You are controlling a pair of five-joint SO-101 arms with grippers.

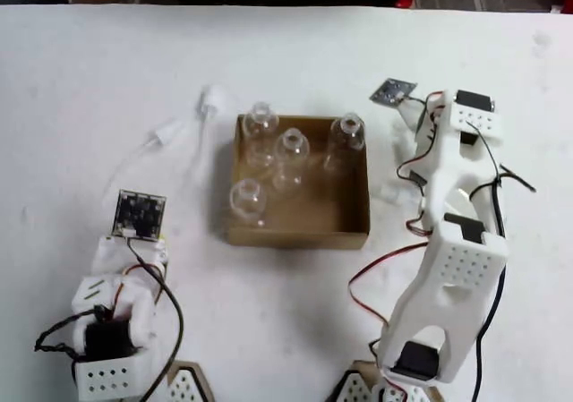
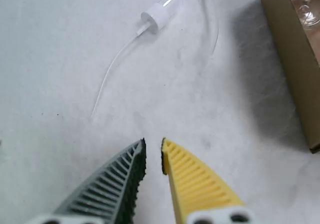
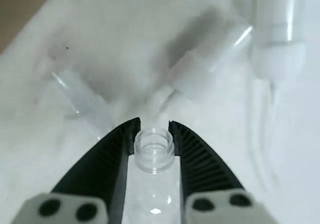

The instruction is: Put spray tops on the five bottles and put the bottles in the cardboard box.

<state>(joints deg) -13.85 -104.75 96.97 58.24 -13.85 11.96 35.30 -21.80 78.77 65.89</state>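
The white table is lit so brightly in the high view that we hardly make out the clear spray tops on it; beyond its far edge we see darkness. In the left wrist view the cardboard box throws a soft grey shadow on the table beside its wall. In the right wrist view a small glint sits on the bottle.

Setting: robotics lab bench. White worktop carries left arm and right arm, both with white printed shells, loose red and black wires, bare circuit board.
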